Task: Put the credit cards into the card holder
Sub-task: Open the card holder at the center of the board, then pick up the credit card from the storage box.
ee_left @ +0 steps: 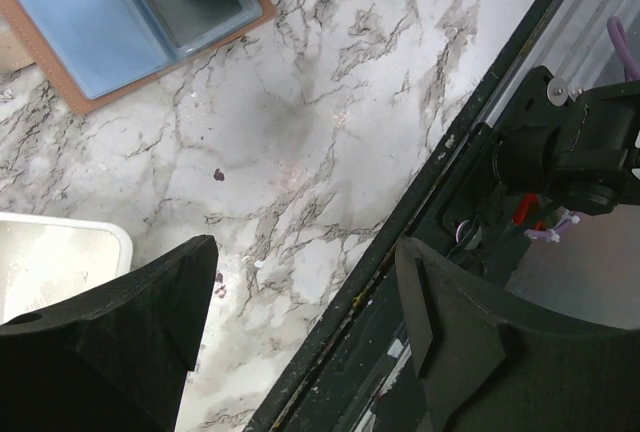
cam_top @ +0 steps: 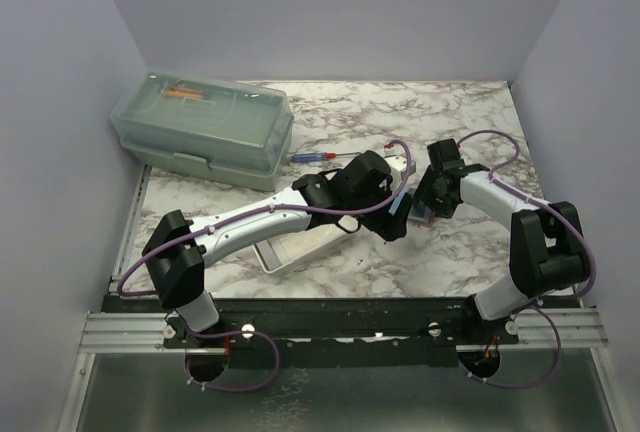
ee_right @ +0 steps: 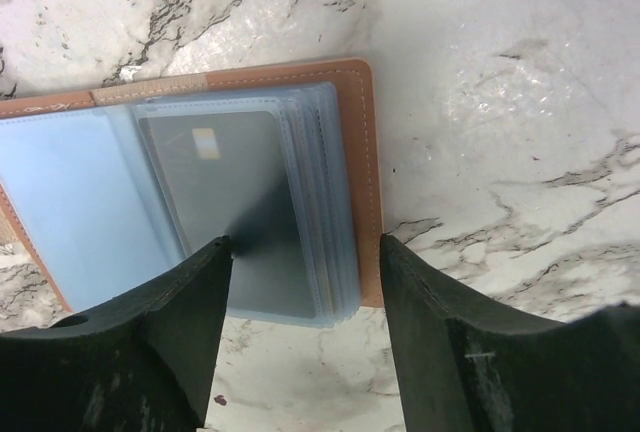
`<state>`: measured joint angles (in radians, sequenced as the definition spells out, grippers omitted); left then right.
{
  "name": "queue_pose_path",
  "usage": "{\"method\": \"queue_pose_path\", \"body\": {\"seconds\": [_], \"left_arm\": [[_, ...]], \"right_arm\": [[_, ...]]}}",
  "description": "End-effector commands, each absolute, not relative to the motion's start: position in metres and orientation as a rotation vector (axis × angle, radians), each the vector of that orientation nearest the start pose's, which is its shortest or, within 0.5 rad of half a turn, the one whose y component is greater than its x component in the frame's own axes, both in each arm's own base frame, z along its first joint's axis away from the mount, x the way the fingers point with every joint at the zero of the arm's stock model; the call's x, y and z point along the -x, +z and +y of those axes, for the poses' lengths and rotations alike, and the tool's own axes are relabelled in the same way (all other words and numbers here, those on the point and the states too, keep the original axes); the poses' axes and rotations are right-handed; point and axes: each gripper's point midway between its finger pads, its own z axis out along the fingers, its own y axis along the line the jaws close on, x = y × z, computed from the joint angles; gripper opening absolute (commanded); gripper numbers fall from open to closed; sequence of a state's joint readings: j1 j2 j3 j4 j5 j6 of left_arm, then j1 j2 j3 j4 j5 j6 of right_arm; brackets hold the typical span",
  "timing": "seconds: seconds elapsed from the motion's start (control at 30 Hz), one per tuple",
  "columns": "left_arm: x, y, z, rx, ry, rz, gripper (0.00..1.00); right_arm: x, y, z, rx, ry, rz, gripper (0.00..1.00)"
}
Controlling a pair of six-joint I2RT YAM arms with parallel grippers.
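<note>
The card holder [ee_right: 355,167] lies open on the marble, a tan-brown cover with a stack of clear blue-tinted sleeves. A grey credit card [ee_right: 225,187] sits inside the top sleeve of its right half. My right gripper [ee_right: 305,244] hovers open over the holder's near edge, its fingers straddling that sleeve stack with nothing gripped. The left wrist view catches the holder [ee_left: 90,37] at the upper left. My left gripper [ee_left: 305,244] is open and empty above bare marble by the table's front rail. From above the holder [cam_top: 422,215] is mostly hidden between both grippers.
A long white tray [cam_top: 290,252] lies under the left arm, its corner [ee_left: 60,252] beside the left finger. A green lidded toolbox [cam_top: 205,127] stands at the back left, a screwdriver [cam_top: 315,156] next to it. The black front rail [ee_left: 430,202] runs close by.
</note>
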<state>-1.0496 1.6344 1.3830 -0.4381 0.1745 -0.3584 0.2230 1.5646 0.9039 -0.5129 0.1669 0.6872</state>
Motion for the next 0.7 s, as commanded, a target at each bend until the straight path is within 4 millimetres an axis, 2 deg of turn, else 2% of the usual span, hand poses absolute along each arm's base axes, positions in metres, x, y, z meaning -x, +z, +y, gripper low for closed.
{"method": "queue_pose_path", "body": {"seconds": [0.0, 0.07, 0.23, 0.27, 0.37, 0.5, 0.67], "left_arm": [[-0.187, 0.196, -0.412, -0.903, -0.884, 2.228, 0.78], [-0.19, 0.199, -0.411, -0.897, -0.875, 2.219, 0.78], [-0.205, 0.199, -0.393, -0.806, -0.814, 2.25, 0.78], [-0.21, 0.198, -0.384, -0.759, -0.826, 2.274, 0.78], [-0.231, 0.189, -0.334, -0.511, -0.854, 2.379, 0.78], [-0.241, 0.186, -0.262, -0.216, -0.834, 2.43, 0.78], [-0.236, 0.204, -0.205, -0.049, -0.691, 2.385, 0.79]], "right_arm": [[-0.304, 0.034, 0.05, -0.639, -0.064, 2.604, 0.55], [-0.308, 0.044, 0.05, -0.617, -0.055, 2.582, 0.52], [-0.32, 0.079, 0.062, -0.503, 0.053, 2.537, 0.56], [-0.321, 0.086, 0.064, -0.474, 0.071, 2.526, 0.58], [-0.32, 0.103, 0.082, -0.366, 0.166, 2.491, 0.67], [-0.312, 0.12, 0.147, -0.135, 0.398, 2.432, 0.73], [-0.287, 0.137, 0.238, 0.038, 0.617, 2.421, 0.77]]}}
